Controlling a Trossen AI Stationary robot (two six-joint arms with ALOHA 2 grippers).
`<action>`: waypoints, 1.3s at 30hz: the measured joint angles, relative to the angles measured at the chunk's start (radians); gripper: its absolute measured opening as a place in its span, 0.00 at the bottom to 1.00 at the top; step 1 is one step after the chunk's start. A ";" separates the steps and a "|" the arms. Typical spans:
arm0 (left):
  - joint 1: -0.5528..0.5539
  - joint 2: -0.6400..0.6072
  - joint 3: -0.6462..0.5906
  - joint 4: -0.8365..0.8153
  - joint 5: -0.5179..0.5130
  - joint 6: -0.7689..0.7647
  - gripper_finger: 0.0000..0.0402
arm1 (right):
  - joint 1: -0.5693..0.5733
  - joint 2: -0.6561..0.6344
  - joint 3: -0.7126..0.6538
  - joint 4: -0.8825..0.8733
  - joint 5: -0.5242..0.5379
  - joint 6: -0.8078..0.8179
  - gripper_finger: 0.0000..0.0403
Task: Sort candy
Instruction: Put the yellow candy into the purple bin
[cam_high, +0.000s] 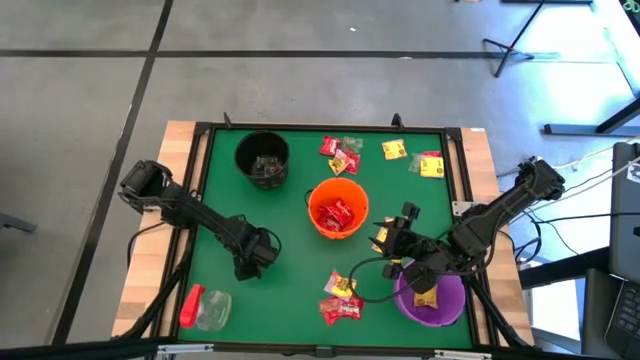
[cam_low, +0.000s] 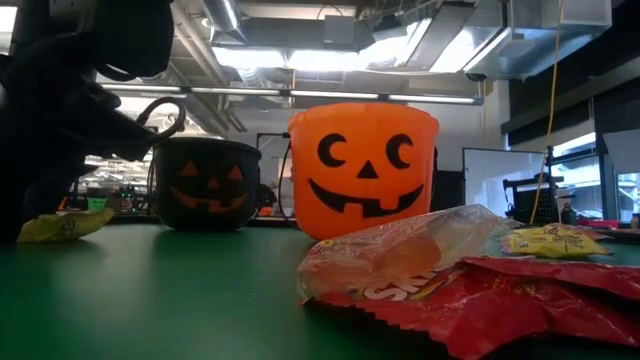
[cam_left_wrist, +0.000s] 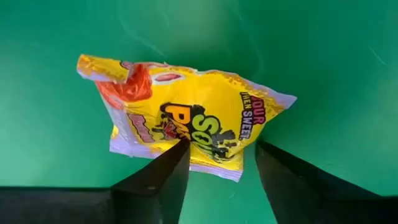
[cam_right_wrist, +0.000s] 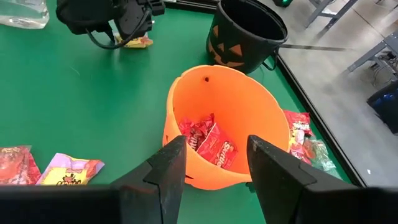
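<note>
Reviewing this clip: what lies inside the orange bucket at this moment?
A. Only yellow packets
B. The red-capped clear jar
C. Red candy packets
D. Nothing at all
C. The right wrist view looks down into the orange bucket and shows red candy packets on its bottom; the high view shows the same red heap, with no yellow packet or jar among them.

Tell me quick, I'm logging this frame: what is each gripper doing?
Left gripper: open, fingers astride a yellow candy packet on the table, not gripping it.
Right gripper: open, empty, above the orange bucket.
</note>
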 joint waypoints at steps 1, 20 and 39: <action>0.000 0.002 0.000 0.002 -0.003 0.007 0.44 | 0.000 0.003 0.000 0.000 0.000 0.002 0.41; -0.016 0.003 0.307 -0.042 -0.286 0.116 0.00 | -0.002 0.029 0.001 0.029 0.054 -0.018 0.41; 0.012 0.000 0.530 0.298 -0.418 0.590 0.00 | -0.134 0.148 0.001 0.465 -0.404 -0.424 0.45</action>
